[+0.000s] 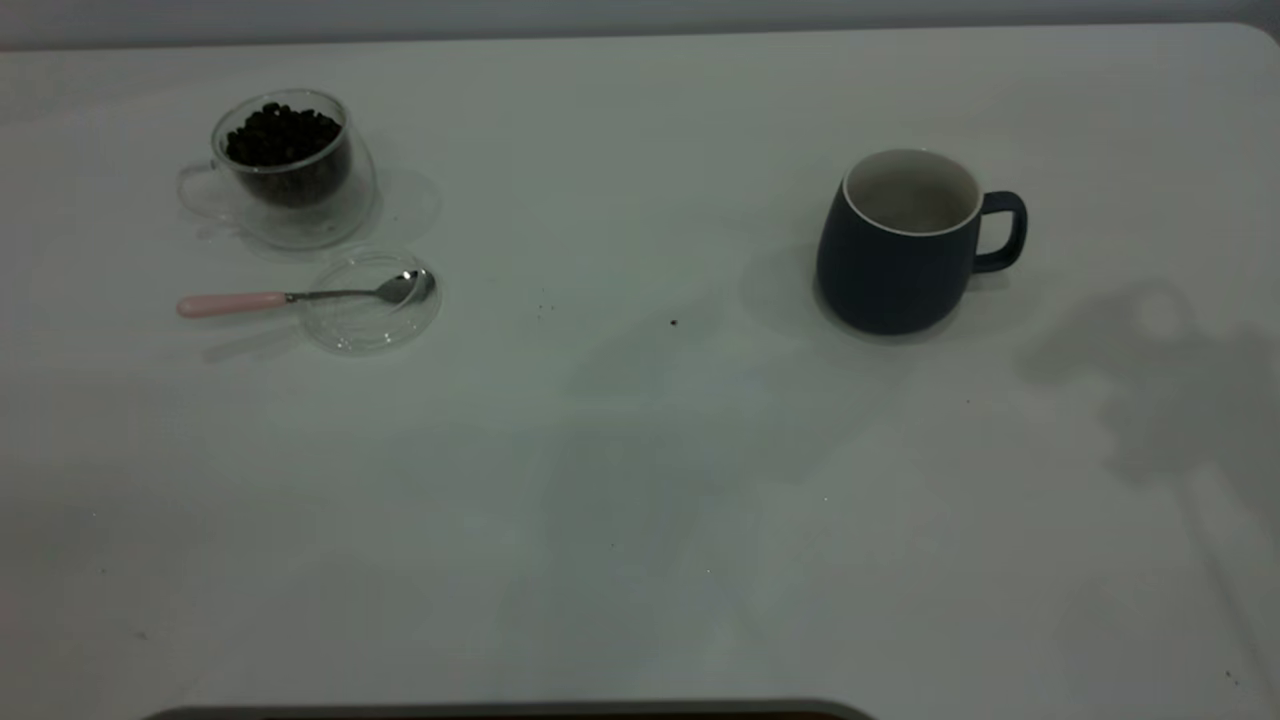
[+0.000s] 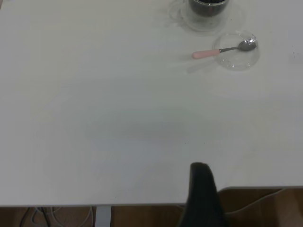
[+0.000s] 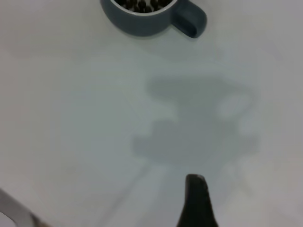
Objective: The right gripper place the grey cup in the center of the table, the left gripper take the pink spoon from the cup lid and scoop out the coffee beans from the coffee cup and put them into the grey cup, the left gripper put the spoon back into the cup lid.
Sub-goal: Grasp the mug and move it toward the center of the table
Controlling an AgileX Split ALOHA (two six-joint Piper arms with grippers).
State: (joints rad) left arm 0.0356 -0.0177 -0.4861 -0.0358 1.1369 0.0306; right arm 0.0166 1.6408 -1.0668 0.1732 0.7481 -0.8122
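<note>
The table (image 1: 640,500) fills every view. The left gripper (image 2: 201,189) shows only as a dark tip over the table's edge, and the right gripper (image 3: 196,198) likewise as a dark tip above bare tabletop. Whether either is spread or pressed together cannot be told, and neither holds anything that shows.

The grey cup (image 1: 895,260) stands upright well ahead of the right gripper, handle turned away from the glassware. In the right wrist view small dark shapes show inside it.

The coffee cup (image 1: 290,190) stands upright far ahead of the left gripper, across the table from it. The lid (image 1: 370,320) lies flat just beside the coffee cup, on the side nearer the left gripper. The spoon (image 1: 300,297) rests with its bowl in the lid and its pink handle reaching out over the rim, away from the grey cup. The beans (image 1: 280,135) are heaped in the coffee cup.
</note>
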